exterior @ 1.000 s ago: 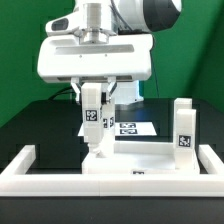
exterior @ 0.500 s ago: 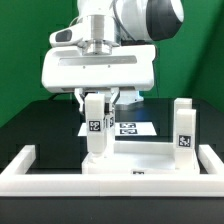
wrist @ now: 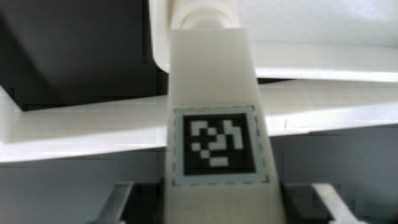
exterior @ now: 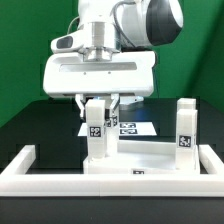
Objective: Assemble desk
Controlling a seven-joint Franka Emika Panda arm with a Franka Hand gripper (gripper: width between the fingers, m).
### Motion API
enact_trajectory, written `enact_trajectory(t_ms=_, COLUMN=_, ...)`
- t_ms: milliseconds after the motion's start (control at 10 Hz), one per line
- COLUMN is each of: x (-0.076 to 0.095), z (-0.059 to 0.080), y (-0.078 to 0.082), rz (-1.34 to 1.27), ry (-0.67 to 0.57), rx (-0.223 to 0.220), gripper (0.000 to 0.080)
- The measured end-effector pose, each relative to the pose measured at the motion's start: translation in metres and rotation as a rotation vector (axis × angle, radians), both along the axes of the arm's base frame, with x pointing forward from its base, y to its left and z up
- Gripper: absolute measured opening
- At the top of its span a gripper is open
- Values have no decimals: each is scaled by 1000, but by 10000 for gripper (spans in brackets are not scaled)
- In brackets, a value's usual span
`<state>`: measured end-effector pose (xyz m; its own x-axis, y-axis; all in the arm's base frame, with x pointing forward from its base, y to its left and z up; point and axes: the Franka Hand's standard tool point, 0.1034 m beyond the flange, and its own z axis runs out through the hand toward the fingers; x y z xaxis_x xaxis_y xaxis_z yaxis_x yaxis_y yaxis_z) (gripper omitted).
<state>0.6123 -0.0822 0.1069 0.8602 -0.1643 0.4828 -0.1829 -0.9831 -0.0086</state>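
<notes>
While the arm hangs over frame center in the exterior view, the end effector (exterior: 100,104) is clamped on an upright desk leg (exterior: 97,135), fingers (exterior: 115,100) pressing both its sides. Leg's lower end meets the desk top (exterior: 150,162), which lies flat at lower center of the frame on the black table (exterior: 35,112). Second leg (exterior: 184,128) stands upright at the top's right edge. Marker board (exterior: 132,128) lies behind, mid-frame. Wrist view: tagged leg (wrist: 221,120) fills center.
</notes>
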Motion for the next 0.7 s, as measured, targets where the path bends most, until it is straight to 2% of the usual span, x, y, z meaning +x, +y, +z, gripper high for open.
enact_trajectory(t_ms=300, x=3, z=-2, y=-1, rz=-11, ry=-42, rx=-30, gripper=290)
enact_trajectory(t_ms=600, x=3, z=-2, y=-1, rz=-11, ry=-40, rx=-29, gripper=290)
enact_trajectory(t_ms=700, x=3, z=-2, y=-1, rz=-11, ry=-40, rx=-29, gripper=528)
